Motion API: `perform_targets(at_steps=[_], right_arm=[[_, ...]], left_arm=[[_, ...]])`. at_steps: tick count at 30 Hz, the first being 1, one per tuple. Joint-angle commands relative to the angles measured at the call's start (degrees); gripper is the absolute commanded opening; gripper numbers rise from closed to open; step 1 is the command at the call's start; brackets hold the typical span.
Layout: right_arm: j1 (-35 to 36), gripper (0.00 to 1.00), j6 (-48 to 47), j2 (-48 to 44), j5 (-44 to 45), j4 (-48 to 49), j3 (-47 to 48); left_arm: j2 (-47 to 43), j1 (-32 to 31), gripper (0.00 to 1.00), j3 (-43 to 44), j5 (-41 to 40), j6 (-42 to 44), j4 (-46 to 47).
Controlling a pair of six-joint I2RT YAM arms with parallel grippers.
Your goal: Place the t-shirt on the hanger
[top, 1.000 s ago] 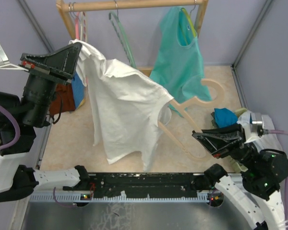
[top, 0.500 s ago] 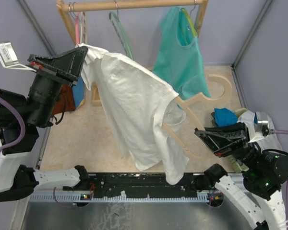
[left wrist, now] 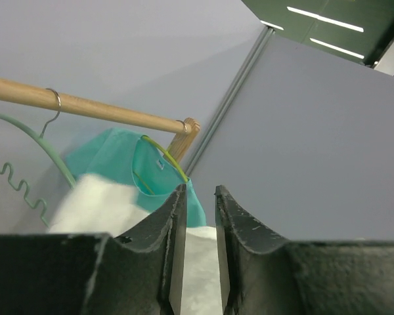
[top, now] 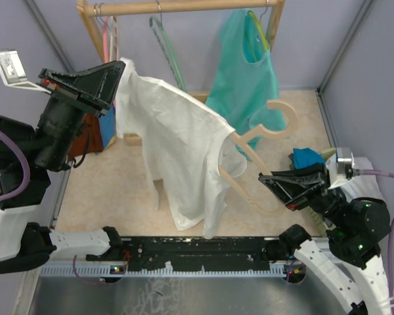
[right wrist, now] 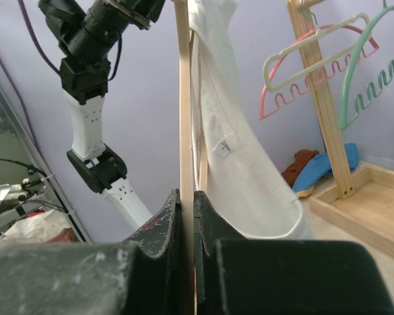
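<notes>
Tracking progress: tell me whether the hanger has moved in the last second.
Yes. The hook of the hanger has shifted left and away from the arms, toward the right post of the wooden rack, in the top view.

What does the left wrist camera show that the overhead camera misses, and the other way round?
Only the left wrist view shows the ceiling lights and a close-up of the t-shirt at the left hand's parted fingers. Only the overhead view shows the beige hanger, the right hand gripping its lower end, and the floor. Both show the white t-shirt, the teal top and the wooden rail it hangs from.
</notes>
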Motion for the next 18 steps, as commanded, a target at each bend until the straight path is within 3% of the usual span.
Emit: perform_targets(at_steps=[1, 9, 14, 18], right_arm=[[-0.04, 0.00, 2.03, 2.09, 1.97, 10.96, -1.15], [-0.04, 0.00, -0.41, -0.77, 6.41, 4.64, 1.34], [-0.04, 0.00, -1.39, -1.60, 10.30, -0.18, 3.26], [-0.04, 0.00, -1.82, 0.53, 11.20, -1.46, 4.31]], left_arm=[[0.63, -0.13, 0.32, 1.50, 0.72, 0.07, -2.60], [0.56, -0.13, 0.44, 4.44, -1.40, 2.99, -4.56], [9.47, -0.13, 0.49, 16.23, 1.94, 2.13, -17.59], [13.02, -0.13, 0.50, 15.79, 4.60, 0.82, -21.21]])
